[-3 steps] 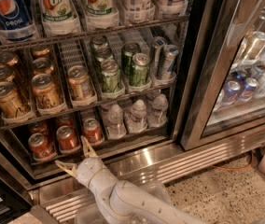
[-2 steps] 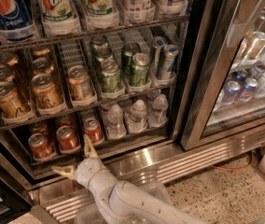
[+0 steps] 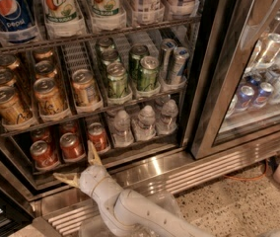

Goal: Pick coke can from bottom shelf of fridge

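Several red coke cans stand at the left of the bottom shelf (image 3: 145,147) of the open fridge (image 3: 174,169). The front ones are at the left (image 3: 42,153), in the middle (image 3: 71,145) and at the right (image 3: 97,136). My gripper (image 3: 79,166) is open, just in front of and below the shelf edge. One fingertip (image 3: 94,151) points up at the right-hand red can and the other (image 3: 63,178) sticks out to the left. It holds nothing. The white arm comes up from the bottom of the view.
Small water bottles (image 3: 145,122) fill the right of the bottom shelf. Gold cans (image 3: 48,95) and green cans (image 3: 116,79) sit on the rack above, large bottles (image 3: 58,6) higher up. A closed glass door (image 3: 258,83) is at right, over a speckled floor (image 3: 228,206).
The gripper's fingers have spread a little wider, the left one swinging out and down. The gripper stays in about the same place before the red cans.
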Tool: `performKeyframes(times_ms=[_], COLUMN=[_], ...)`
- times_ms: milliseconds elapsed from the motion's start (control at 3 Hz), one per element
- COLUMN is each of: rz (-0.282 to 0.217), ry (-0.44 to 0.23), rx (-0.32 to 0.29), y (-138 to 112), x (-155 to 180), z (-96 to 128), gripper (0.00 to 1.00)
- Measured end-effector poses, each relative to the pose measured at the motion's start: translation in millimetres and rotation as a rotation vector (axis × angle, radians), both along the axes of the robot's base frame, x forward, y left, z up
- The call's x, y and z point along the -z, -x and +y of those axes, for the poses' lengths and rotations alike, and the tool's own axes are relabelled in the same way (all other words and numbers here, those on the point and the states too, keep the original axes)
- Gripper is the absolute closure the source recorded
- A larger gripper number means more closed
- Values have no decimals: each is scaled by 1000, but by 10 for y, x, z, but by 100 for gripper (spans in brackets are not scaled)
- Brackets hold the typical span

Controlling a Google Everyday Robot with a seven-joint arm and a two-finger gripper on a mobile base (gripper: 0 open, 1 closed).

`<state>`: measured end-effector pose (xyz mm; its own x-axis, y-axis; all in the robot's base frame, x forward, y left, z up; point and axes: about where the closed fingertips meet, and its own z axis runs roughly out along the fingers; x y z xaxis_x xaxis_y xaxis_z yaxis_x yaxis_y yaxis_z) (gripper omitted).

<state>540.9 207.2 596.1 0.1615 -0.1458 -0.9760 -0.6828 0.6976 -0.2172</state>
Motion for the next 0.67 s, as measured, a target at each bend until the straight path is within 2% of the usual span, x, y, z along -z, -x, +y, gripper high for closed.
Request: performKeyframes(times_ms=[333,667], rz=[-12,-19], ry=[-40,-70], rx=[-40,-55], y=[-29,-32], x=[1,3], z=[181,306], gripper=[22,26])
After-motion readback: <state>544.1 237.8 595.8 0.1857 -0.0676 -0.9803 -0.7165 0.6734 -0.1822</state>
